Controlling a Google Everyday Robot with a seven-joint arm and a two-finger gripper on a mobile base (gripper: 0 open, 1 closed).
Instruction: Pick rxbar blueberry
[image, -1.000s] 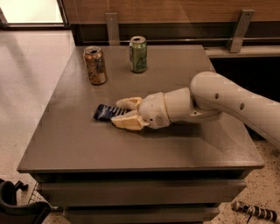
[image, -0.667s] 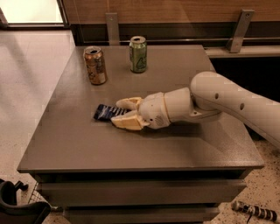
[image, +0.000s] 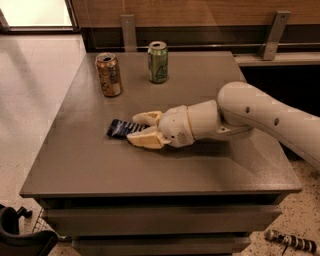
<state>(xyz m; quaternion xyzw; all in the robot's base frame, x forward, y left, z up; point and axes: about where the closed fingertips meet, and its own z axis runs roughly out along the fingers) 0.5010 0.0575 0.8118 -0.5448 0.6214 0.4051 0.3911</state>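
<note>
The rxbar blueberry (image: 119, 128) is a flat dark navy wrapper with white lettering, lying on the grey table (image: 90, 165) left of centre. My gripper (image: 136, 128) reaches in from the right, low over the table. Its two cream fingers (image: 145, 141) stand one on each side of the bar's right end, which lies between them and is partly hidden. The bar rests flat on the table. The white arm (image: 260, 117) stretches off to the right edge.
A brown-orange can (image: 109, 74) stands at the back left of the table, and a green can (image: 158, 62) stands behind the gripper near the back edge. A wooden wall with metal brackets runs behind the table. Tiled floor lies to the left.
</note>
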